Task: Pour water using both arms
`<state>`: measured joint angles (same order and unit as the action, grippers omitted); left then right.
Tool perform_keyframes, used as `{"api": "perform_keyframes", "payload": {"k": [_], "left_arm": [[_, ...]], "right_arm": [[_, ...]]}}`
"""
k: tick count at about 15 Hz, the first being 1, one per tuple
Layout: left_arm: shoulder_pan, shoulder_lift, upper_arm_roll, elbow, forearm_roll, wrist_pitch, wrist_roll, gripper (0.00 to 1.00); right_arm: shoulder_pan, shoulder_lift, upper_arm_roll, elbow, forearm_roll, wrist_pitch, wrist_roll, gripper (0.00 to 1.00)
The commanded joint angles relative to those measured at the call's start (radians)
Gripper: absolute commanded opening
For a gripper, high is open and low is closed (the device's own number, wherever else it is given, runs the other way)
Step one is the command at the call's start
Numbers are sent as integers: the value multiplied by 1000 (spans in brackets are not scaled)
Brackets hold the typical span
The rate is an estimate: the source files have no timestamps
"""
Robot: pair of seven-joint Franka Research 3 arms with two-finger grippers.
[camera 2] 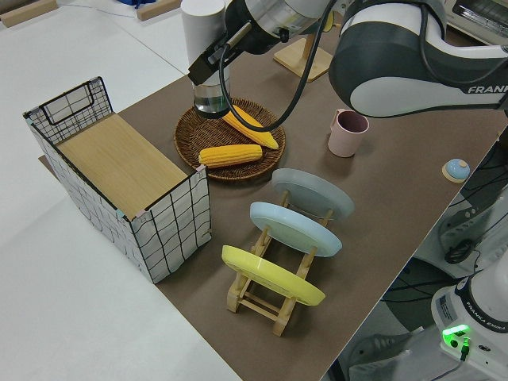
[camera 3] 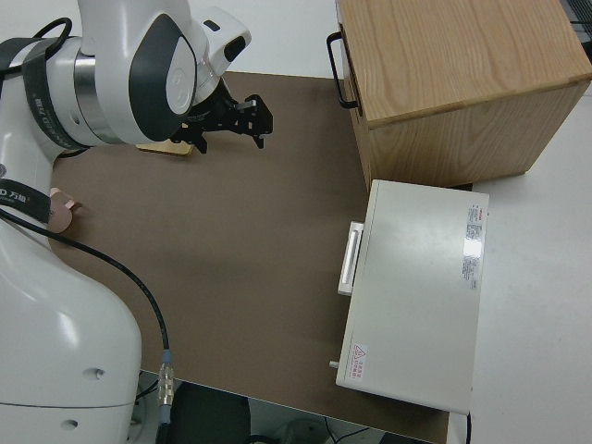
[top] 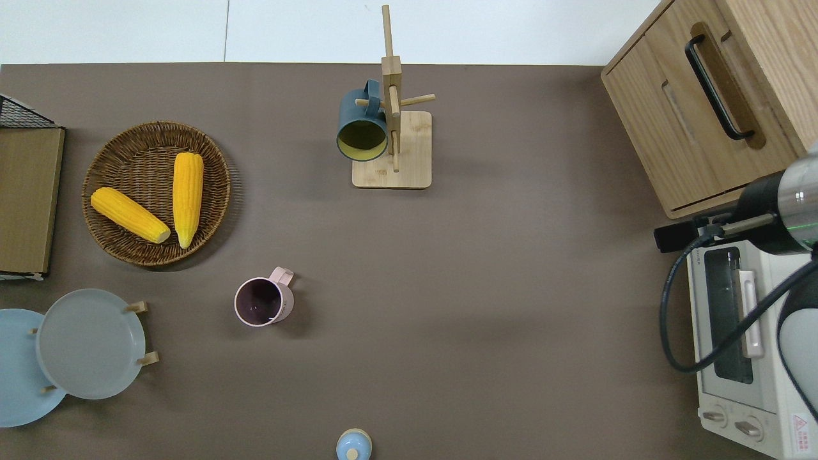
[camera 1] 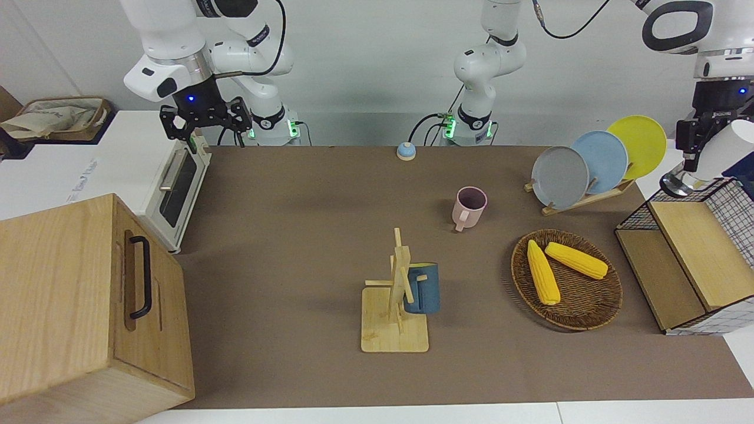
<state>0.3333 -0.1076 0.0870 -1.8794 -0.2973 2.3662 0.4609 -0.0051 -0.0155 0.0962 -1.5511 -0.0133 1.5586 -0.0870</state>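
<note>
My left gripper (camera 1: pixel 690 146) is shut on a white bottle (camera 1: pixel 720 147) with a clear end (camera 1: pixel 674 184), held tilted in the air at the left arm's end of the table, near the wire crate (camera 1: pixel 727 194). In the left side view the left gripper (camera 2: pixel 213 65) grips the bottle (camera 2: pixel 201 30) around its middle, clear end down. Both are outside the overhead view. Water cannot be made out. A pink mug (camera 1: pixel 469 206) (top: pixel 263 301) stands upright and apart on the brown mat. The right arm is parked, and its right gripper (camera 1: pixel 206 118) (camera 3: pixel 231 128) is open and holds nothing.
A plate rack (camera 1: pixel 580 200) holds grey, blue and yellow plates. A wicker basket (top: pixel 108 249) holds two corn cobs. A mug tree (top: pixel 391 147) carries a blue mug. A wooden cabinet (camera 1: pixel 65 294), a toaster oven (top: pixel 741 358) and a small blue bell (camera 1: pixel 405 151) are also here.
</note>
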Motion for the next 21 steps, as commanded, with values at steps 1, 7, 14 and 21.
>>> {"api": "perform_keyframes", "payload": {"k": [1, 7, 14, 21], "left_arm": [[49, 86, -6, 132, -74, 4, 116, 0], [15, 193, 97, 219, -236, -2, 315, 0], [-7, 296, 172, 275, -374, -10, 501, 0], [26, 396, 172, 330, -440, -10, 558, 0]], "right_arm": [[-4, -1, 0, 2, 13, -11, -8, 990], [-4, -1, 0, 2, 13, -11, -8, 990], [-4, -1, 2, 2, 13, -12, -8, 990], [-4, -1, 0, 2, 13, -12, -8, 990]]}}
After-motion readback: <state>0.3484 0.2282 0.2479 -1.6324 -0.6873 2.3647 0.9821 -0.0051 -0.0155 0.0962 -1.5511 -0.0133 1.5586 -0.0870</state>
